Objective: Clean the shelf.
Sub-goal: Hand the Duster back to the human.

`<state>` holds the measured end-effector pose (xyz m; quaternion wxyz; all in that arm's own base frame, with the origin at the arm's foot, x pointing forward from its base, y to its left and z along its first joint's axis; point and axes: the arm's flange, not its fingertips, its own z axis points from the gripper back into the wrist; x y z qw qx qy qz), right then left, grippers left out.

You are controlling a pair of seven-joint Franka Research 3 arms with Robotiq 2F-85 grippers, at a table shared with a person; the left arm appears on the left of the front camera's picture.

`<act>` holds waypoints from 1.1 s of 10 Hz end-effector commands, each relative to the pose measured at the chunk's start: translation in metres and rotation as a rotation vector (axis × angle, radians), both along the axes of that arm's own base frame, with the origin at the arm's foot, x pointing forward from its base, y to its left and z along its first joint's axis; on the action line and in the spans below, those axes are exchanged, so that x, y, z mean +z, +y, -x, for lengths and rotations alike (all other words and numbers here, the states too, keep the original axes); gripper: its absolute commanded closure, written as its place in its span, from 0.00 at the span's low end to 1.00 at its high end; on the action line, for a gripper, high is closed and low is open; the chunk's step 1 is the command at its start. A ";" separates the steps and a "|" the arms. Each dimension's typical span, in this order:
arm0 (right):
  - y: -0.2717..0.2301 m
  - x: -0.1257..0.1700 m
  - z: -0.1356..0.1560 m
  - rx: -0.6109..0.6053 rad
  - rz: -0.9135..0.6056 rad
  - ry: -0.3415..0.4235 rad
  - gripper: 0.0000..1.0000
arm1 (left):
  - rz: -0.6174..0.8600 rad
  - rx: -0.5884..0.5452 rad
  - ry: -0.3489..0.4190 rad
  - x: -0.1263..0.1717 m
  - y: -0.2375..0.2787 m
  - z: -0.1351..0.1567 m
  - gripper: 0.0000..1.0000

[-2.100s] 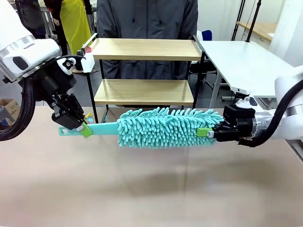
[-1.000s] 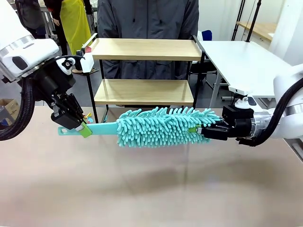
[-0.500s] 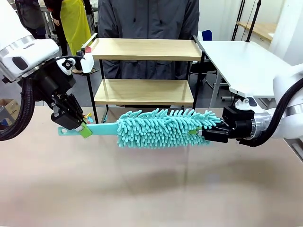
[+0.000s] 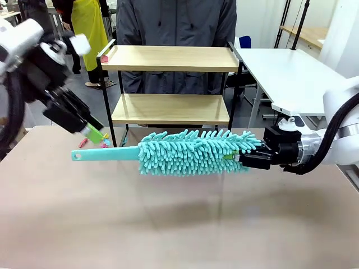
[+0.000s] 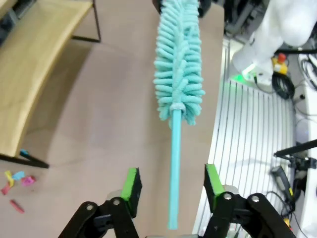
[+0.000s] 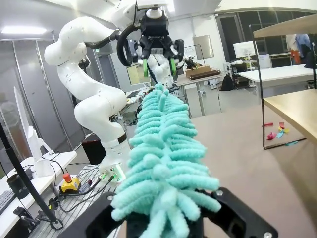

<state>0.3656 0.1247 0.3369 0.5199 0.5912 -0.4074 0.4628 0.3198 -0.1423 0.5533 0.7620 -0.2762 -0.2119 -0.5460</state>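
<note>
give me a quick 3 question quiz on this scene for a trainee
1. True or false: the left end effector is clamped on the duster handle.
2. Which end effector holds the duster? A) left B) right C) both
3. Fill in: the shelf has ___ wooden boards.

Key:
1. False. Its fingers stand open, apart from the handle.
2. B. The right end effector is shut on the fluffy end, and the duster hangs level above the table.
3. Two.
</note>
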 end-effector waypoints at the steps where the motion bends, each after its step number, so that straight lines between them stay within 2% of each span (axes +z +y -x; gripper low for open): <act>1: 0.001 0.003 -0.001 -0.008 -0.004 0.005 1.00 | 0.123 0.057 -0.043 0.004 0.045 -0.003 0.00; 3: 0.001 0.003 -0.001 -0.008 -0.004 0.005 1.00 | 0.214 0.176 -0.118 0.007 0.109 0.002 0.00; 5: 0.001 0.003 -0.001 -0.008 -0.004 0.005 1.00 | 0.214 0.214 -0.172 0.001 0.158 0.006 0.00; 7: 0.001 0.003 -0.001 -0.008 -0.004 0.005 1.00 | 0.254 0.151 -0.220 0.003 0.180 0.016 0.00; 8: 0.001 0.003 -0.001 -0.008 -0.004 0.005 1.00 | 0.214 0.245 -0.161 0.010 0.172 0.006 0.00; 9: 0.000 -0.001 0.000 -0.001 0.000 0.002 0.83 | 0.214 0.245 -0.161 0.010 0.172 0.006 0.00; 11: -0.004 0.054 0.004 -0.080 -0.082 -0.076 0.83 | 0.214 0.245 -0.161 0.010 0.172 0.006 0.00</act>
